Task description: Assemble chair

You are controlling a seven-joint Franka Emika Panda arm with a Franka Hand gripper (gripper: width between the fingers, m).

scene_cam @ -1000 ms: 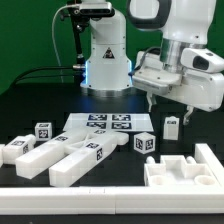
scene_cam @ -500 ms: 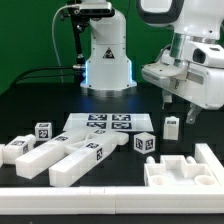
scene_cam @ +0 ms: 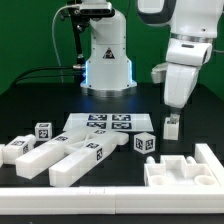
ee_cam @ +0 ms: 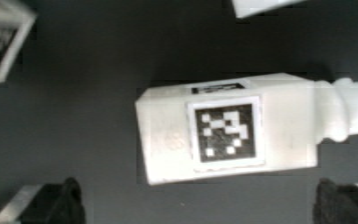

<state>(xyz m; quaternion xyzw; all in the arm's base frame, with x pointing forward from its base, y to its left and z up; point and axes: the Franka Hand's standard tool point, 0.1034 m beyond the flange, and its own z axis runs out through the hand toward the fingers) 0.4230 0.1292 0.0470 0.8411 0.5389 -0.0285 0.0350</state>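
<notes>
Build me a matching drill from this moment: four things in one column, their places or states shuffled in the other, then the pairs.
Things
1. hand
2. marker board
3. small pegged block
4. long white bars

Places or states
A. lying flat in the middle of the scene
B. grouped at the exterior view's left front
C. open, holding nothing
D. directly below the hand, centred between its fingers in the wrist view

Pairs: 1-C, 2-A, 3-D, 4-B

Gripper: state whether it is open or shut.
Open. In the wrist view the gripper has its fingertips spread wide, clear of the small tagged white part beneath.
</notes>
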